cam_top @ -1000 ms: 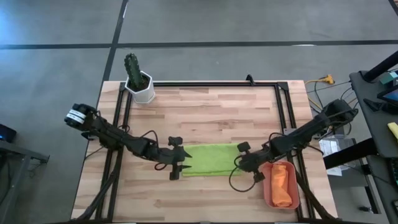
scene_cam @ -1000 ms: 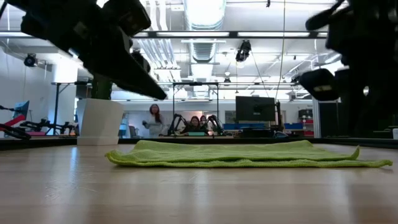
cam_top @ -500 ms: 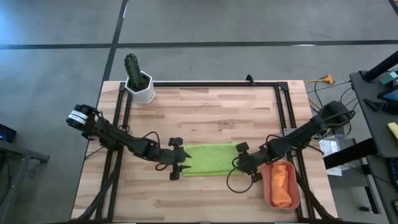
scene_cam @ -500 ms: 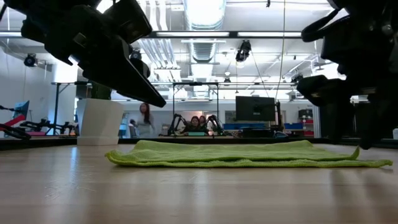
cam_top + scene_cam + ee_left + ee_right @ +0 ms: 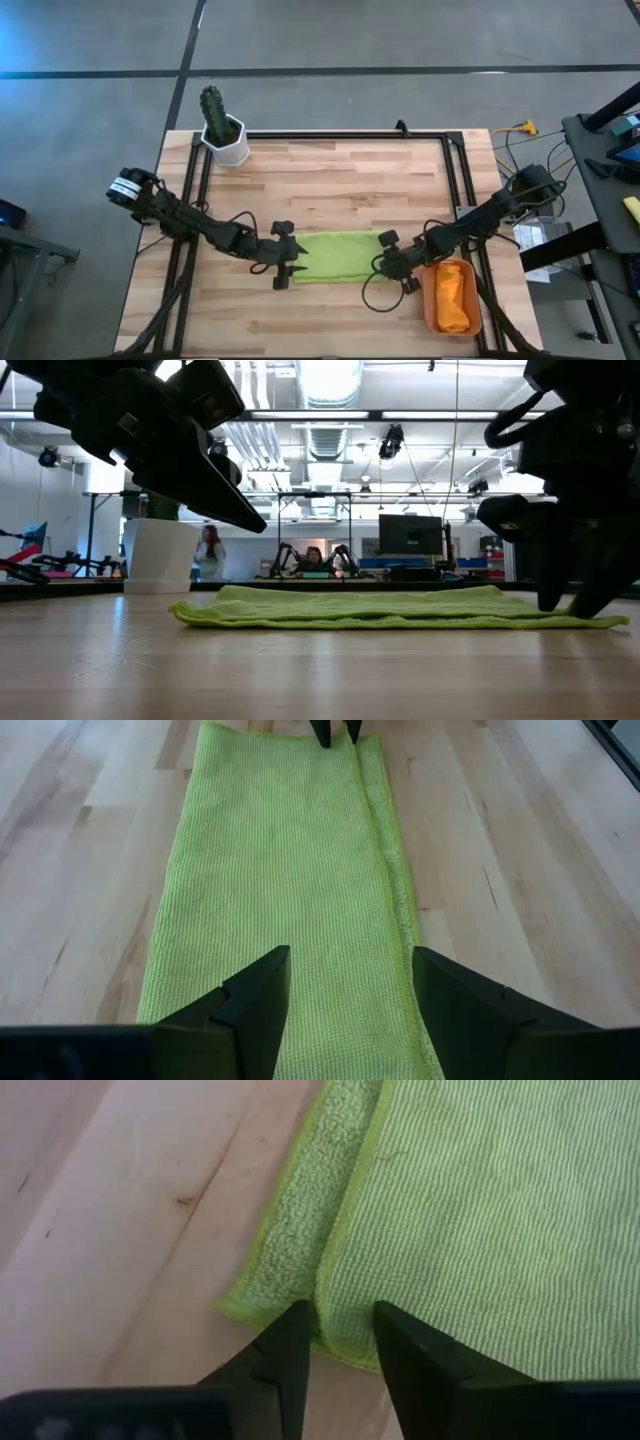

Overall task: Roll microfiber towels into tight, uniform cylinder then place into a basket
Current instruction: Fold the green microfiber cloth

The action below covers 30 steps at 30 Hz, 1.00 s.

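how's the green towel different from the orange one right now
The green towel lies folded flat in a long strip on the table; the orange towel is bundled up inside the basket. The green one sits between both arms, with the right pincer at its corner and the left pincer open over its other end; nothing touches the orange one. Both are soft cloth.

A pale wooden table (image 5: 330, 190) with a black frame along its edges stands on a grey floor (image 5: 400, 40) crossed by dark seams. At the table's eleven o'clock corner sits a white pot (image 5: 228, 140) holding a cactus (image 5: 212, 105). Beyond the table at three o'clock, cables and equipment lie on a dark bench (image 5: 610, 170). Across the room, ceiling lights (image 5: 325, 380) glow above ducts, a monitor (image 5: 410, 535) and a standing person (image 5: 210, 552).
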Tool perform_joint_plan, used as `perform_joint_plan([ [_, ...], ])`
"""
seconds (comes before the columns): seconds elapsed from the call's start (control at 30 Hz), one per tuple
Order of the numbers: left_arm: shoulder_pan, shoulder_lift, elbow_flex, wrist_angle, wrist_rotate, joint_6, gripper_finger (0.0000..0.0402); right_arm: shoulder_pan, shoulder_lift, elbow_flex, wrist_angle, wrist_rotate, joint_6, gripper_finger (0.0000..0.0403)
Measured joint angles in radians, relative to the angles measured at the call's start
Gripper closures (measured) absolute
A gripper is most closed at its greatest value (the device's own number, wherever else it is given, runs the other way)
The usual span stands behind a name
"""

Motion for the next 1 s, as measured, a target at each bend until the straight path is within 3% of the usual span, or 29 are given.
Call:
perform_joint_plan([
  [0.43, 0.000, 0.000, 0.000, 0.000, 0.000, 0.000, 0.0207, 0.000, 0.000, 0.000, -0.003, 0.000, -0.024, 0.0361],
  [0.83, 0.000, 0.000, 0.000, 0.000, 0.000, 0.000, 0.0207, 0.000, 0.000, 0.002, -0.005, -0.035, -0.024, 0.0364],
  [1.0, 0.000, 0.000, 0.000, 0.000, 0.000, 0.000, 0.0207, 0.000, -0.007, 0.002, 0.002, -0.035, 0.015, 0.0338],
])
